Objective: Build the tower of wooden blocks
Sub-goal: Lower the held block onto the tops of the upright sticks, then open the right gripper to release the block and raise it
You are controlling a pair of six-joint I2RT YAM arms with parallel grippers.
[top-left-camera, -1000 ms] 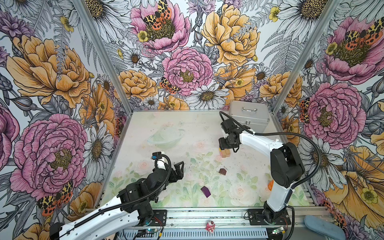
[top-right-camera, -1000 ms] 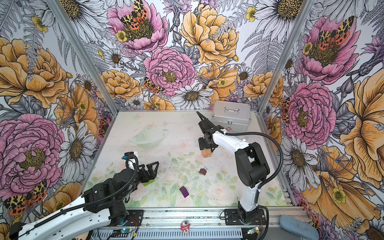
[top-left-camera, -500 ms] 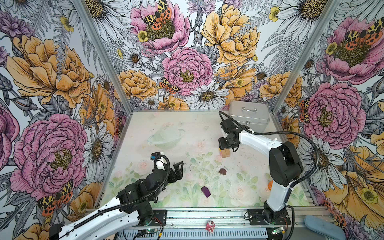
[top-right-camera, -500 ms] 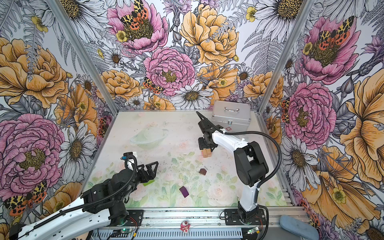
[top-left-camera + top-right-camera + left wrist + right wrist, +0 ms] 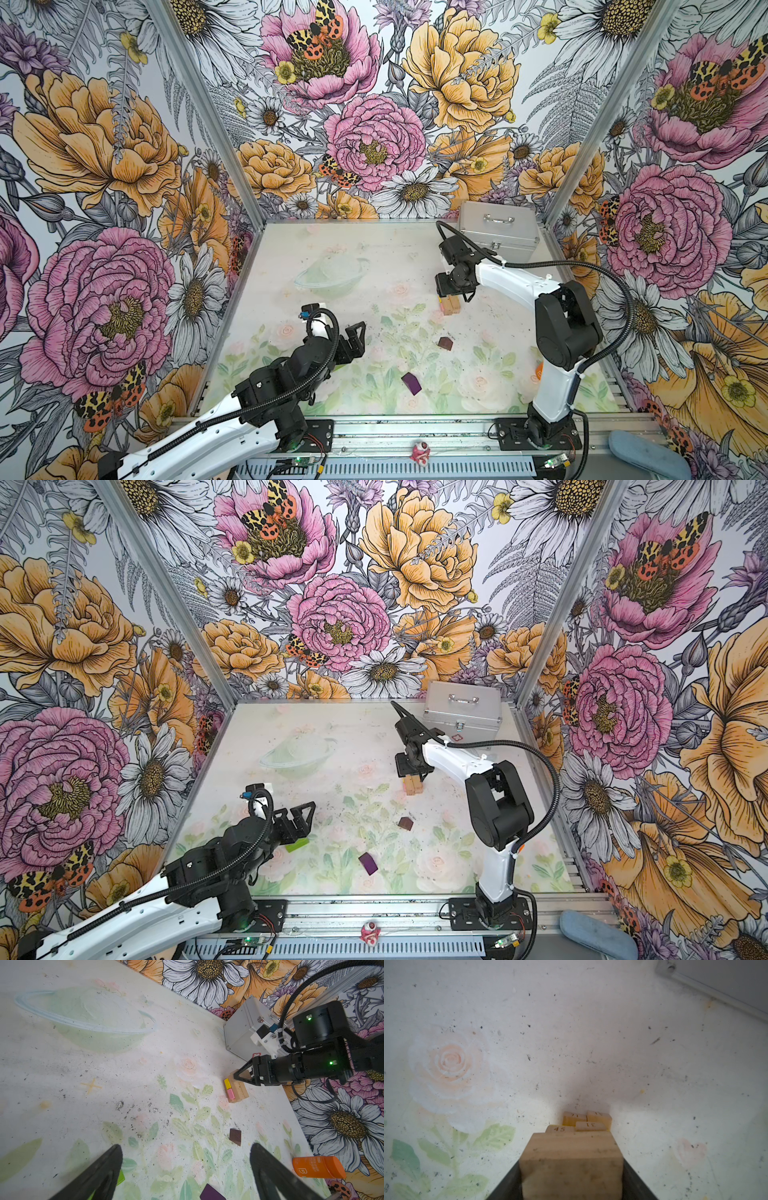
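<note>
Near the silver case, the right gripper clasps a tan brick over the tower; the left gripper, farther off, gapes empty.

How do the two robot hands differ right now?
The left gripper is wide open and empty; the right gripper has its fingers shut on a tan block. The left gripper hangs near the lime-green block at the table's front; the right gripper is at the small tower farther back. Both are black, with two fingers.
</note>
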